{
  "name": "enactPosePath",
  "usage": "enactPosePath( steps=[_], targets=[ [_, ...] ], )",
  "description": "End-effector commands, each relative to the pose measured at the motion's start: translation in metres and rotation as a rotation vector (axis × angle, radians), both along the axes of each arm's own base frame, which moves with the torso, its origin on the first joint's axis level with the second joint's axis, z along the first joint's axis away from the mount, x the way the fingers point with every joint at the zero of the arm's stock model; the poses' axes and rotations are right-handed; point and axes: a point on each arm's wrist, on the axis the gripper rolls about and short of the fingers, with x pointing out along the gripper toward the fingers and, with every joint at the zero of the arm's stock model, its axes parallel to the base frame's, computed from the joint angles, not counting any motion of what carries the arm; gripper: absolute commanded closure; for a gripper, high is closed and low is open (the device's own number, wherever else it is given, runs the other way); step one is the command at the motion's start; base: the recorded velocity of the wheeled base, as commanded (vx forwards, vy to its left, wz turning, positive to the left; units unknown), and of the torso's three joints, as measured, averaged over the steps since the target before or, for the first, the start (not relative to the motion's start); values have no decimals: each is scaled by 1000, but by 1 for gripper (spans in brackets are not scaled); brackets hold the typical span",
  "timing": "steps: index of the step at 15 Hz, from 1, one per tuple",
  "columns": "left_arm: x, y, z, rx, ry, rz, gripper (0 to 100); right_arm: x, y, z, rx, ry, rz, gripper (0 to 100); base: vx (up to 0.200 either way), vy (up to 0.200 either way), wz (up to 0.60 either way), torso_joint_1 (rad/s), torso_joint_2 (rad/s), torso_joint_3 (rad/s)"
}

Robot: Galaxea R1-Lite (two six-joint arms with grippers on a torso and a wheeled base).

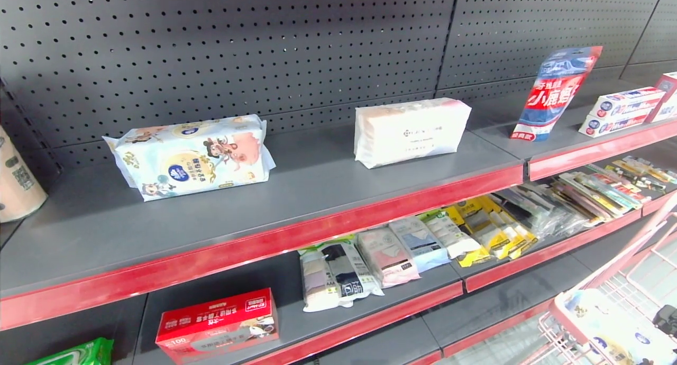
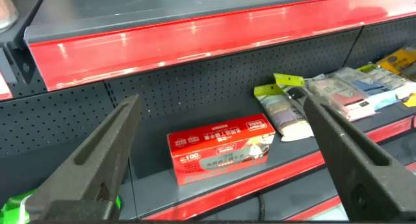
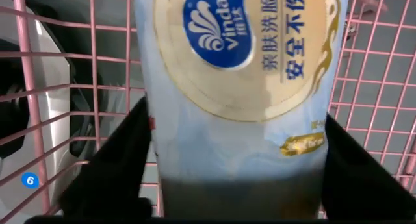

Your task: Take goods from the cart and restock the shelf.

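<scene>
Pale-blue printed wrap covers the pack (image 3: 237, 87), which sits low inside the pink wire cart (image 3: 24, 87), at the robot's right and below the shelf (image 1: 317, 174). The right tool (image 3: 240, 178) is down in the cart with its two dark fingers on either side of the pack, still closing on it, and the pack is not yet lifted out. The left tool (image 2: 221, 165) is released, its jaws spread wide and holding nothing, and it faces a lower tier where a red box (image 2: 218, 149) lies. On the upper tier a similar printed pack (image 1: 190, 156) lies on its side with a white pack (image 1: 410, 132) well apart from it, and bare grey shelf runs between and in front of them. The task looks to be in its middle: the grasp is being made, while raising the pack, carrying it over and setting it on the shelf are all left. Whether more goods wait in the cart cannot be told.
</scene>
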Motion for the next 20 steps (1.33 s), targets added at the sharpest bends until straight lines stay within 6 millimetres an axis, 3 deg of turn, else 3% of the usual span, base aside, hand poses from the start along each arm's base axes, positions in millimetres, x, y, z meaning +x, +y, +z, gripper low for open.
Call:
enactPosePath(
  steps=[1, 5, 10, 13, 14, 16, 19, 20],
  targets=[
    [0, 0, 0, 0, 1, 0, 0, 0, 1, -3, 13, 4, 2, 100, 0, 0, 0, 0, 0, 0],
    [0, 0, 0, 0, 1, 0, 0, -2, 4, 8, -6, -9, -8, 100, 0, 0, 0, 0, 0, 0],
    [0, 0, 0, 0, 1, 0, 0, -9, 13, 60, -73, -84, -157, 100, 0, 0, 0, 0, 0, 0],
    [0, 0, 0, 0, 1, 0, 0, -23, 33, 81, -128, -92, -177, 100, 0, 0, 0, 0, 0, 0],
    [0, 0, 0, 0, 1, 0, 0, -34, 51, 94, -169, -108, -183, 100, 0, 0, 0, 0, 0, 0],
    [0, 0, 0, 0, 1, 0, 0, -41, 62, 114, -218, -169, -220, 100, 0, 0, 0, 0, 0, 0],
    [0, 0, 0, 0, 1, 0, 0, -48, 71, 149, -236, -272, -457, 100, 0, 0, 0, 0, 0, 0],
    [0, 0, 0, 0, 1, 0, 0, -36, 90, 169, -245, -334, -535, 100, 0, 0, 0, 0, 0, 0]
  ],
)
